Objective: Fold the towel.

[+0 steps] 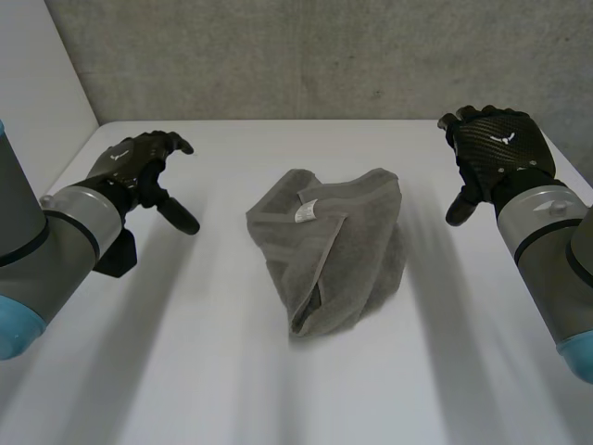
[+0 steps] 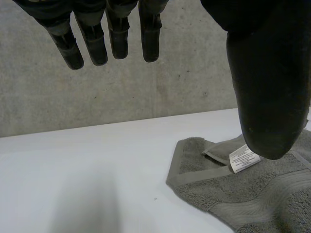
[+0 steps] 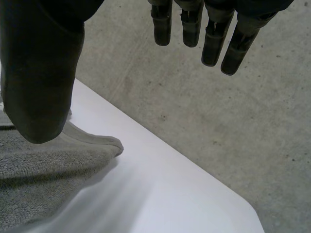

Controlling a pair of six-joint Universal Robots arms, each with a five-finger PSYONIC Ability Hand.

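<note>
A grey towel [image 1: 330, 247] lies crumpled and loosely folded in the middle of the white table [image 1: 185, 371], a white label [image 1: 307, 210] showing near its far edge. My left hand [image 1: 139, 167] hovers to the towel's left, open and holding nothing. My right hand [image 1: 491, 153] hovers to the towel's right, also open and empty. In the left wrist view the fingers [image 2: 92, 39] reach out toward the back wall, with the towel [image 2: 252, 189] and its label [image 2: 243, 158] beyond the thumb. The right wrist view has a towel corner [image 3: 53, 165] beside the thumb [image 3: 39, 82].
A grey concrete wall [image 1: 324, 56] stands behind the table's far edge. A pale wall panel [image 1: 37, 83] borders the far left. Bare table lies on both sides of the towel and in front of it.
</note>
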